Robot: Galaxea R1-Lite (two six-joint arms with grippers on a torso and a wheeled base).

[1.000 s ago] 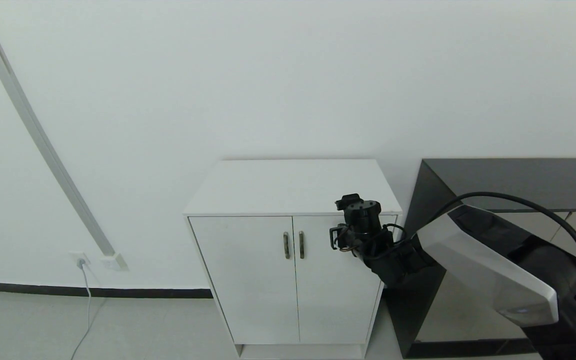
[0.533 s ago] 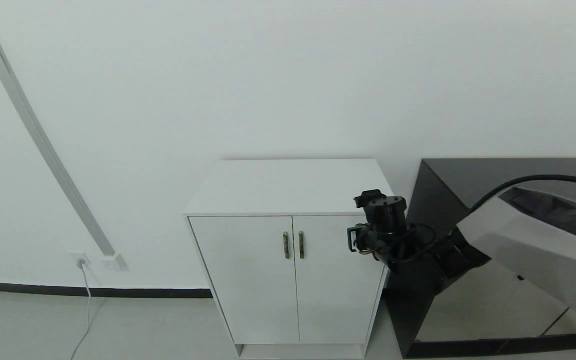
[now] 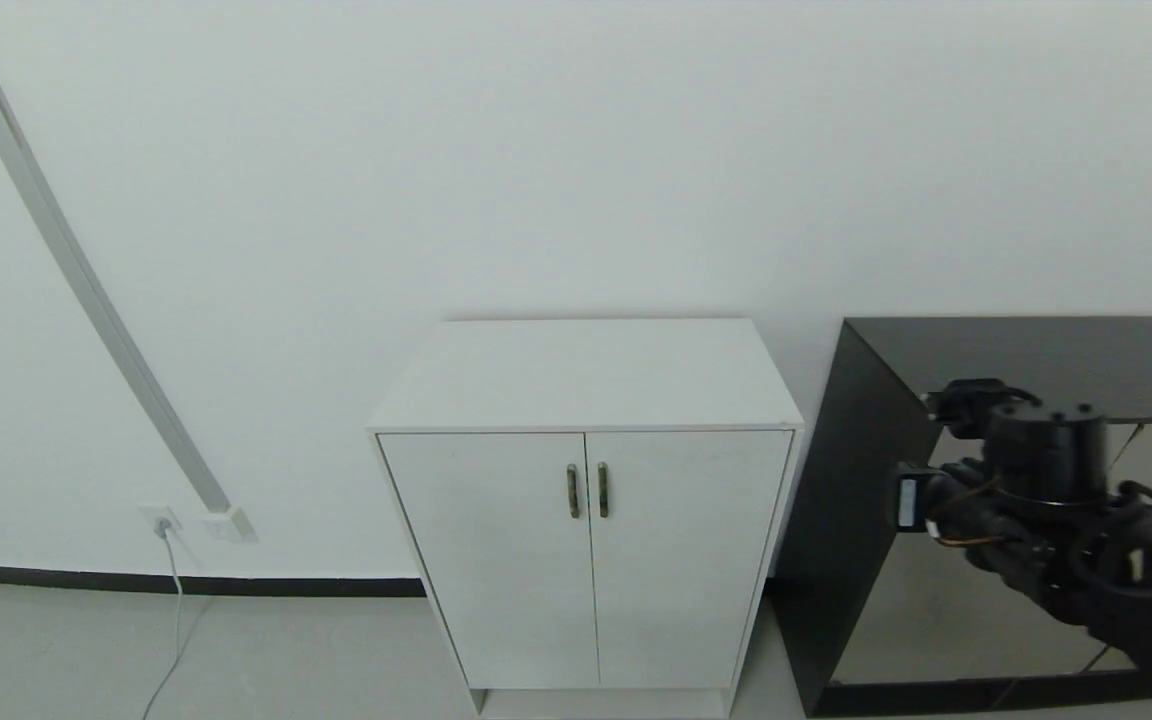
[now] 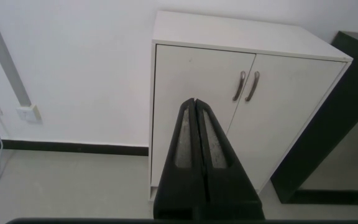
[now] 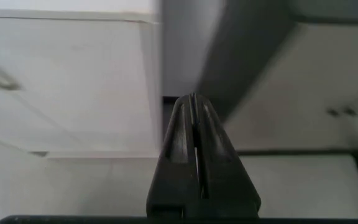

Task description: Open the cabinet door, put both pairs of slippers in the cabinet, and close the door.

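Observation:
A white cabinet stands against the wall with both doors closed and two metal handles side by side at the middle. My right arm hangs to the right of it, in front of the black unit. In the right wrist view the right gripper is shut on nothing, pointing at the gap between the white cabinet and the black unit. In the left wrist view the left gripper is shut and empty, well back from the cabinet, left of its handles.
A black unit stands just off the cabinet's right side. A wall socket with a cable and a slanted grey conduit are on the left. Bare floor lies left of the cabinet.
My right arm has swung to the right, from in front of the cabinet's right door to in front of the black unit. The doors stay closed.

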